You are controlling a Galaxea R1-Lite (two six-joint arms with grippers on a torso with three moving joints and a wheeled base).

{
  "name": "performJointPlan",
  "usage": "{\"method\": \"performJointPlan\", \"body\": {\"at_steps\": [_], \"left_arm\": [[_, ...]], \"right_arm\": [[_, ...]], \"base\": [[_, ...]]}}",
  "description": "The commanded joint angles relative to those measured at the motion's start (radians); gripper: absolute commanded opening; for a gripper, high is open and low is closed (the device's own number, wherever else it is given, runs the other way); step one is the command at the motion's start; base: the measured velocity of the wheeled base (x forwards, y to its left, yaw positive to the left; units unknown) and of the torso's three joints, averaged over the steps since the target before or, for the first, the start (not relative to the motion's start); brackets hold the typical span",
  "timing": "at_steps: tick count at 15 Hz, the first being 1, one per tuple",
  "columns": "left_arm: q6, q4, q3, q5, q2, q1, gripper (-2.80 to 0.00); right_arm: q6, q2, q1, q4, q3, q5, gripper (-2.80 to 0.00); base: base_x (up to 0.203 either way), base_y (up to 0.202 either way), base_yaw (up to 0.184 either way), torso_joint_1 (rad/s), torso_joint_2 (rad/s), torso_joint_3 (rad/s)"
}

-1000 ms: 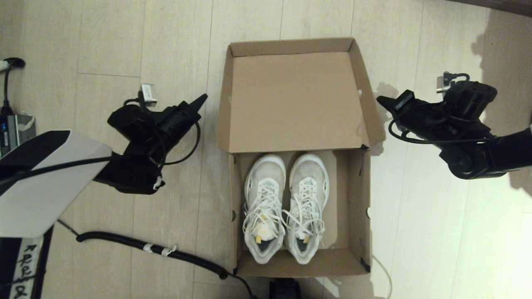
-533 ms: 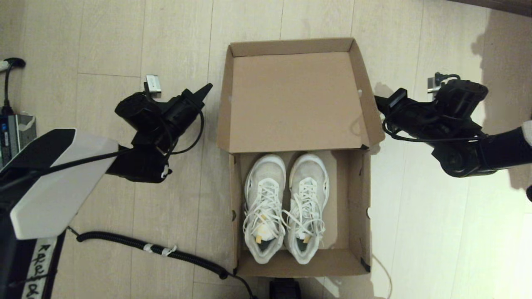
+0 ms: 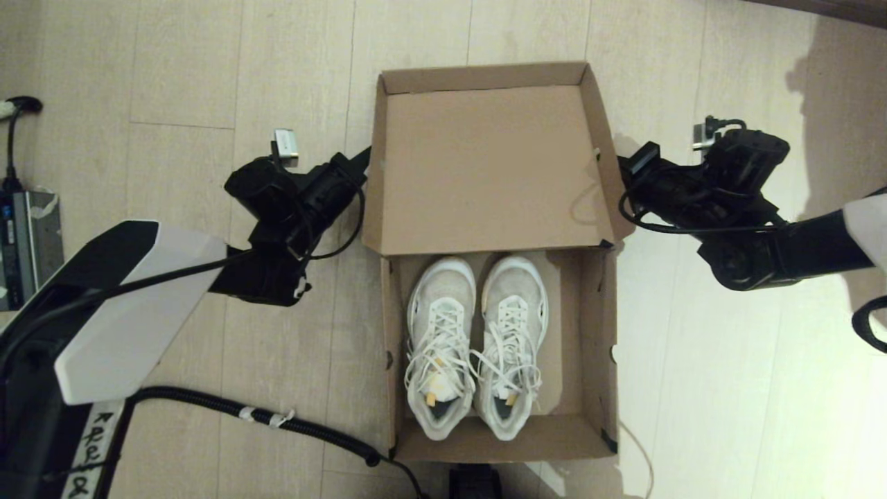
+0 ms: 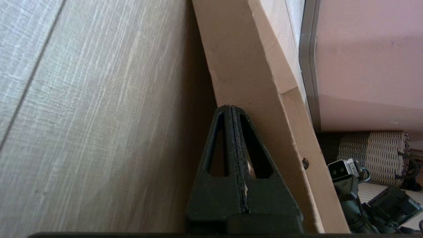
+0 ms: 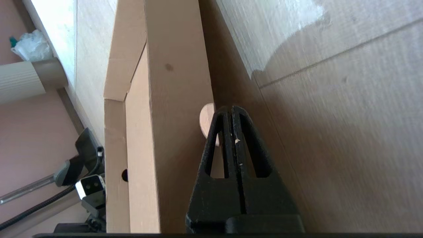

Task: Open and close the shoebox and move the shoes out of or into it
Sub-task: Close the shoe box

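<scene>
The brown shoebox (image 3: 604, 333) lies open on the floor, its lid (image 3: 488, 166) folded back on the far side. The two white and grey shoes (image 3: 442, 346) (image 3: 513, 343) sit side by side inside, toes toward the lid. My left gripper (image 3: 362, 158) is shut, its tip against the outside of the lid's left side flap (image 4: 251, 66); the wrist view shows the closed left gripper (image 4: 231, 107) touching cardboard. My right gripper (image 3: 624, 165) is shut at the lid's right side flap (image 5: 175, 82). In its own wrist view the right gripper (image 5: 229, 108) sits next to a round cut-out in the flap.
A black corrugated cable (image 3: 249, 414) runs across the wooden floor in front of the left arm to the box's near left corner. A grey device (image 3: 24, 229) sits at the far left edge. Bare floor lies to the right of the box.
Both arms have moved inward, from a little way off the box to the lid's left and right side flaps. The shoes have not moved.
</scene>
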Motion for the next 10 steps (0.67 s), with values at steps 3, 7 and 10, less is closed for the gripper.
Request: {"method": "performJointPlan", "body": {"at_steps": [3,7,10], "left_arm": [[-0.006,0.04,-0.089,-0.01,0.033,-0.008,-2.8],[-0.007,0.053,-0.119,-0.011,0.024,-0.009,-2.8],[-0.011,0.051,-0.111,-0.009,-0.001,-0.013,-2.8]], "right_arm": [[0.004,0.041,0.002,-0.005,-0.046,0.005,-2.8],[0.006,0.028,0.003,-0.003,-0.065,0.008,-2.8],[0.006,-0.001,0.006,0.01,-0.067,0.008,-2.8]], "base": [[0.0,0.0,0.0,0.0,0.0,0.0],[0.0,0.0,0.0,0.0,0.0,0.0],[0.0,0.0,0.0,0.0,0.0,0.0]]}}
